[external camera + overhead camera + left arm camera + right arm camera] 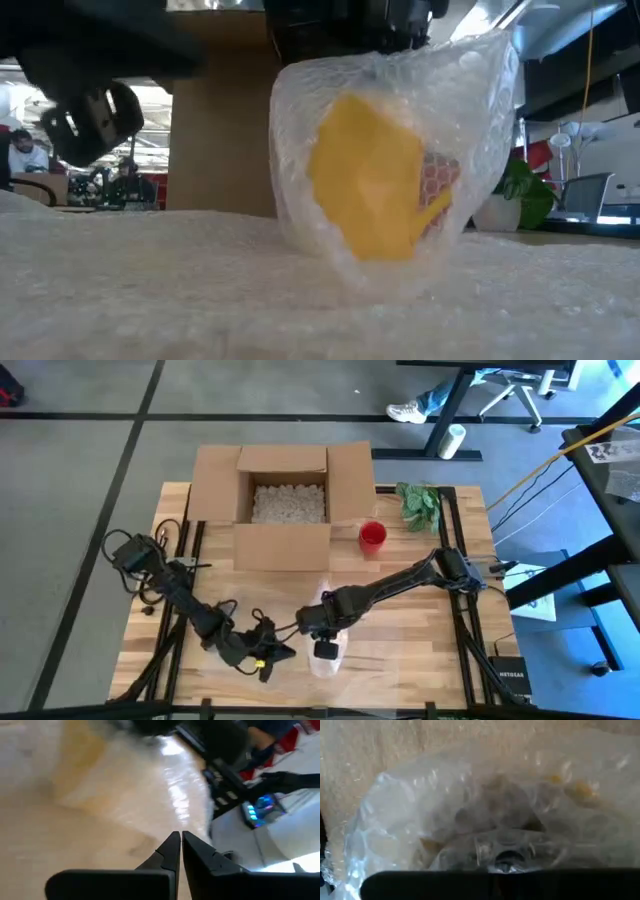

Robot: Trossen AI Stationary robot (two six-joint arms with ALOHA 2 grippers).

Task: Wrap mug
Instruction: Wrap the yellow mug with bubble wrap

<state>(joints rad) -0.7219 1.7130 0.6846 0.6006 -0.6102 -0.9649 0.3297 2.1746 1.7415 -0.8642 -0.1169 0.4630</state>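
A wooden table holds an open cardboard box filled with pale packing fill at its far side, with a small red cup and a green leafy plant just beside the box. Near the front edge, a yellow mug sits upright inside a cloudy bundle of bubble wrap, resting on a sheet of the same wrap spread over the tabletop. The right gripper comes down onto the top of the bundle from above; its fingers are buried in the plastic, so I cannot tell whether they are parted or pinching. The left gripper sits low just beside the bundle on its left, its two dark fingers pressed together with nothing between them. People sit at desks far behind the table.
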